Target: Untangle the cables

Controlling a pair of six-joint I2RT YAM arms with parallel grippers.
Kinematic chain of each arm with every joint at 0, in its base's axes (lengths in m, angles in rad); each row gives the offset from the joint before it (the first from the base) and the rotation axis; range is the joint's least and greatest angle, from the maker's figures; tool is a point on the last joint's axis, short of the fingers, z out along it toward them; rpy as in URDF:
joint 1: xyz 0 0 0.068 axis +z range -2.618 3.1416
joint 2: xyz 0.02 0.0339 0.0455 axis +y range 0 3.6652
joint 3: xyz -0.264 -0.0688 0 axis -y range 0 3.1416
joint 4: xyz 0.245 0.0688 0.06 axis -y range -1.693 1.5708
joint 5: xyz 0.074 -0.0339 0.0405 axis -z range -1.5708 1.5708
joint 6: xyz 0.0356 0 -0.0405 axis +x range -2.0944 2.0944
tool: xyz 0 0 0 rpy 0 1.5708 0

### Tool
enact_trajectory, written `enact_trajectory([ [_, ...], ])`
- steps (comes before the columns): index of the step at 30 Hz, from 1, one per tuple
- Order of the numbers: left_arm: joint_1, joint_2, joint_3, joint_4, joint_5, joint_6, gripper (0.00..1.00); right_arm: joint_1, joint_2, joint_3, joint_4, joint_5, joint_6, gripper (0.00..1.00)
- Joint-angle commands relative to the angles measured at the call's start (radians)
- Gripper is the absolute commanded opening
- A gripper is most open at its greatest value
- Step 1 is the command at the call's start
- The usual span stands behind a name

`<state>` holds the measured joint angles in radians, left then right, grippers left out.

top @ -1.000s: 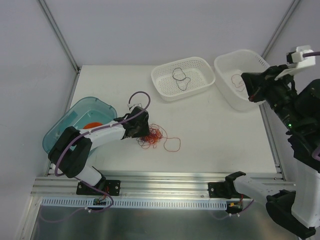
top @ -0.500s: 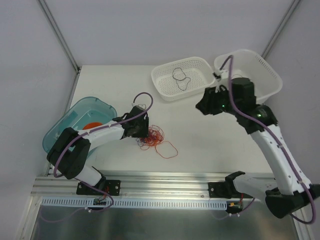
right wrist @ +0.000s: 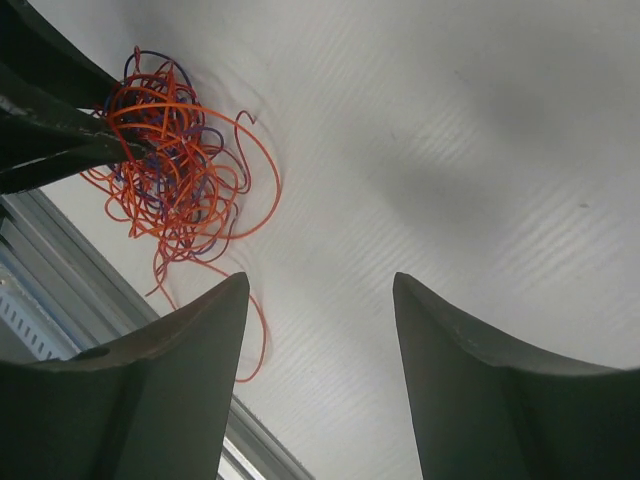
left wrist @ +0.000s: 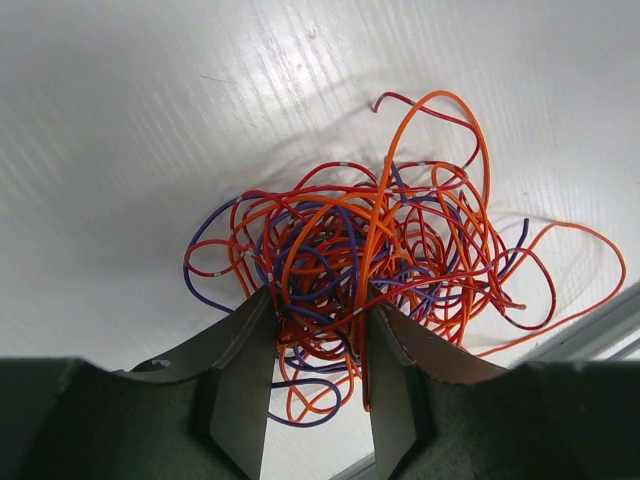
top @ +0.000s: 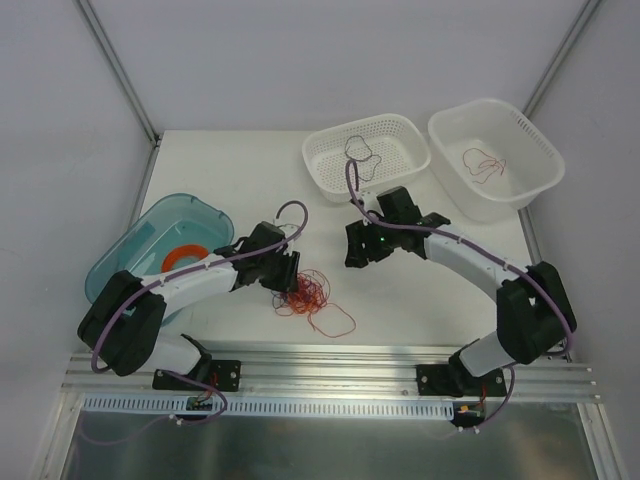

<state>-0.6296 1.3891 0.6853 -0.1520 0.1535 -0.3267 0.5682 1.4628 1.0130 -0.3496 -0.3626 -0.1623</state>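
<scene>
The cables (top: 303,292) lie as a fist-sized tangle of red, orange and purple-dark strands on the white table, with one long red loop trailing toward the front rail. My left gripper (top: 285,275) is at the tangle's left side. In the left wrist view its fingers (left wrist: 320,295) straddle a bunch of the cables (left wrist: 370,250), strands touching both inner faces, with a gap still showing between them. My right gripper (top: 355,250) hovers open over bare table right of the tangle, and its fingers (right wrist: 320,282) hold nothing. The cables (right wrist: 165,165) show at its upper left.
A white perforated basket (top: 405,130) at the back holds a dark cable (top: 362,158). A white tub (top: 535,150) to its right holds a red cable (top: 485,165). A teal bin (top: 120,262) on the left contains an orange coil (top: 180,258). The aluminium rail (top: 330,365) runs along the front.
My right arm swung from the white tub down to the table's middle and opened; a red cable now lies in the tub. My left gripper's jaws narrowed on the tangle.
</scene>
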Motion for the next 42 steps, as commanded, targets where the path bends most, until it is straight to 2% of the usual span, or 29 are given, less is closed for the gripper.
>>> enact_trajectory([
  [1,-0.012,-0.045,-0.029,0.012,0.07,0.064,0.37,0.028,0.091,0.061,0.135,-0.107,-0.051,0.64],
  [10,-0.013,-0.058,-0.023,0.019,0.124,0.106,0.37,0.085,0.284,0.121,0.248,-0.194,-0.019,0.63],
  [22,-0.015,-0.09,-0.03,0.019,0.162,0.132,0.37,0.127,0.352,0.156,0.297,-0.334,-0.039,0.61],
  [42,-0.013,-0.11,-0.024,0.02,0.208,0.153,0.37,0.145,0.436,0.157,0.336,-0.407,-0.04,0.57],
])
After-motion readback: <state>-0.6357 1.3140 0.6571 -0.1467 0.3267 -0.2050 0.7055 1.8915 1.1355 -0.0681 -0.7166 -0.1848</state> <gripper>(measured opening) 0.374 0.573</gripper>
